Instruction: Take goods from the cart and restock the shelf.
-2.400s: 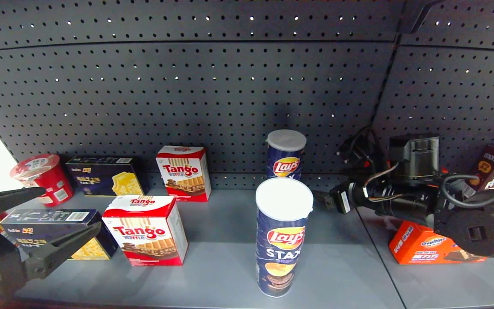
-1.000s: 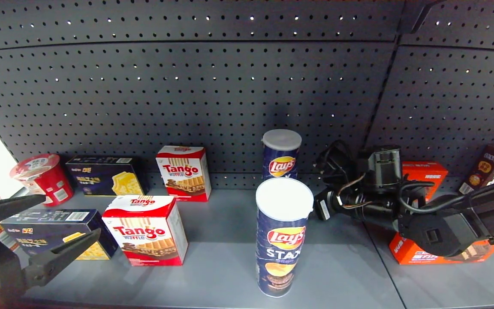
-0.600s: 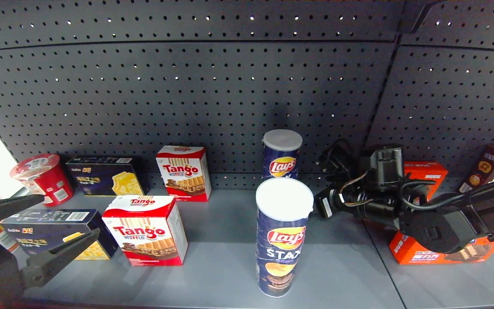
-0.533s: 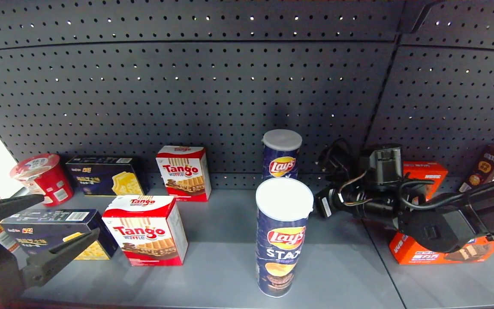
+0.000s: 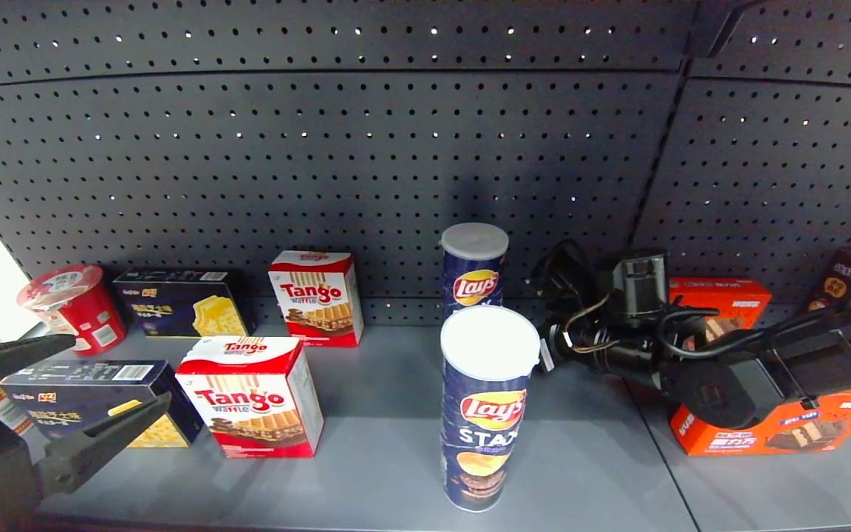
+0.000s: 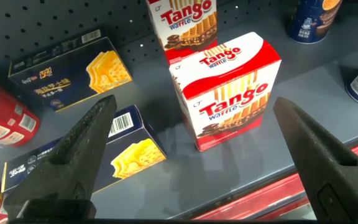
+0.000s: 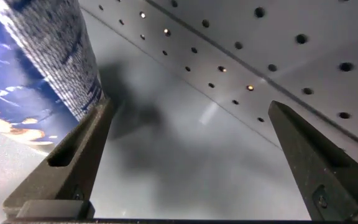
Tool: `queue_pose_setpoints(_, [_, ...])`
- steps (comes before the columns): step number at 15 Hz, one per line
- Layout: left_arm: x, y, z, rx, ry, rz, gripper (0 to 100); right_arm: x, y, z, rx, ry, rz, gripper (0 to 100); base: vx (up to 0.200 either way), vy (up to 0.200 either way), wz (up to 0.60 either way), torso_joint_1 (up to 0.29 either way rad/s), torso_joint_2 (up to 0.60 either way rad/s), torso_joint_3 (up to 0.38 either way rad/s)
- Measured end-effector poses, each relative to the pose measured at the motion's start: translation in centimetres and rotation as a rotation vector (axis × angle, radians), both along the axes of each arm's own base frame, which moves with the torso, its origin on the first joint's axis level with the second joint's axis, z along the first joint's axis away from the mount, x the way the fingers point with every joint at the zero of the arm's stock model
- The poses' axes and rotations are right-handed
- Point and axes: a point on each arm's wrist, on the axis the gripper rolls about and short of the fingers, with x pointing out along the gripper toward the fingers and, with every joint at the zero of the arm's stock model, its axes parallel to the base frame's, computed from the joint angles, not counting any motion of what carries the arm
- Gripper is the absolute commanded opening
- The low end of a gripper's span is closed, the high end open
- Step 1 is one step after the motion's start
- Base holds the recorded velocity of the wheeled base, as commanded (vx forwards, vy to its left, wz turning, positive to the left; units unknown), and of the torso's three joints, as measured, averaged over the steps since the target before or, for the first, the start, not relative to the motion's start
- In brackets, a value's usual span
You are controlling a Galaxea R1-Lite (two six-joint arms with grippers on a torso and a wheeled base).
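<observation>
At the front left of the shelf [image 5: 381, 458], the left claw [image 5: 121, 369] is seen spread wide and empty. The rear chip can [image 5: 474, 267] is stood upright near the pegboard [image 5: 322, 148]. The right claw [image 7: 190, 104] is spread open just beside it. The can is judged light, stiff, smooth and easily tipped, and is best gripped around mid-height.
</observation>
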Motion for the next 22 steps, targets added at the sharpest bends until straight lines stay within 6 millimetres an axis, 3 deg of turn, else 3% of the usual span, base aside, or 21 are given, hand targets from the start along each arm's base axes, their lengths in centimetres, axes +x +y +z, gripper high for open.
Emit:
queue_pose_setpoints(14, [-0.1, 0.0, 0.0, -0.001, -0.001, 0.001, 100, -0.3, 0.3, -0.3, 0.003, 0.013, 0.001, 100, 0.0, 0.0, 0.0, 0.0, 0.0, 0.0])
queue_pose_setpoints(19, [-0.6, 0.1, 0.2, -0.022, -0.017, 0.009, 100, -2.4, -0.9, 3.6, 0.101, -0.053, -0.049, 100, 0.0, 0.0, 0.0, 0.0, 0.0, 0.0])
queue_pose_setpoints(22, [-1.2, 0.3, 0.1, -0.024, -0.032, 0.021, 100, -6.3, -3.3, 6.5, 0.153, -0.101, -0.056, 100, 0.0, 0.0, 0.0, 0.0, 0.0, 0.0])
